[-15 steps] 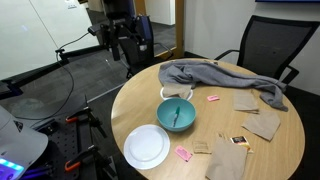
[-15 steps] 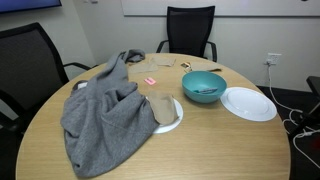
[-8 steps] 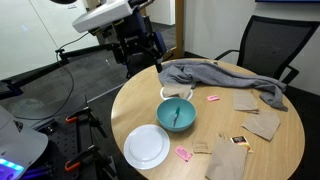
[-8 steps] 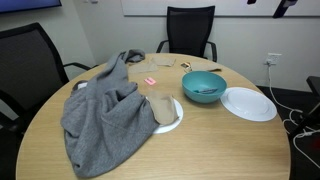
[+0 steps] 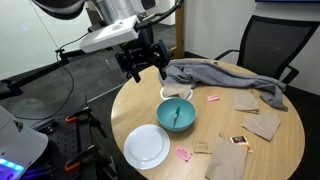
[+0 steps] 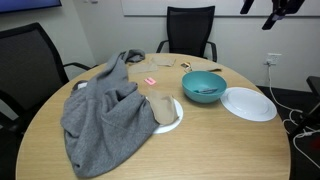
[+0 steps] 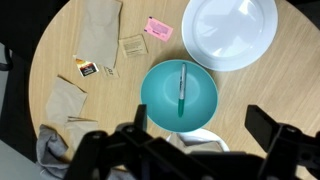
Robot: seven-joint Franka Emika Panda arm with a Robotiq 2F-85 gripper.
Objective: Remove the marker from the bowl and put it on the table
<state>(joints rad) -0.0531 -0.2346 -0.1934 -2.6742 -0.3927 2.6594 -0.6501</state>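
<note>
The teal-blue bowl [image 5: 177, 115] stands on the round tan table [image 5: 275, 155], near the edge closest to the arm; it also shows in an exterior view [image 6: 203, 86] and the wrist view [image 7: 179, 97]. The marker [image 7: 182, 88], a thin light stick, lies inside the bowl, and is faintly visible in an exterior view [image 5: 177, 112]. My gripper [image 5: 143, 64] hangs high above the table edge, well above the bowl and apart from it. In the wrist view its fingers [image 7: 204, 125] are spread wide and empty, with the bowl just ahead of them.
A white plate [image 5: 147, 147] lies beside the bowl. A small white dish [image 6: 166, 111] holds a tan napkin. A grey cloth [image 5: 222, 77] covers the far side. Brown napkins [image 5: 264, 123], pink pieces [image 5: 184, 153] and small packets [image 7: 88, 68] are scattered. Office chairs [image 5: 270, 45] ring the table.
The arm has swung from beyond the table toward it and come lower, so the gripper now hangs over the table edge near the bowl. Nothing on the table has moved.
</note>
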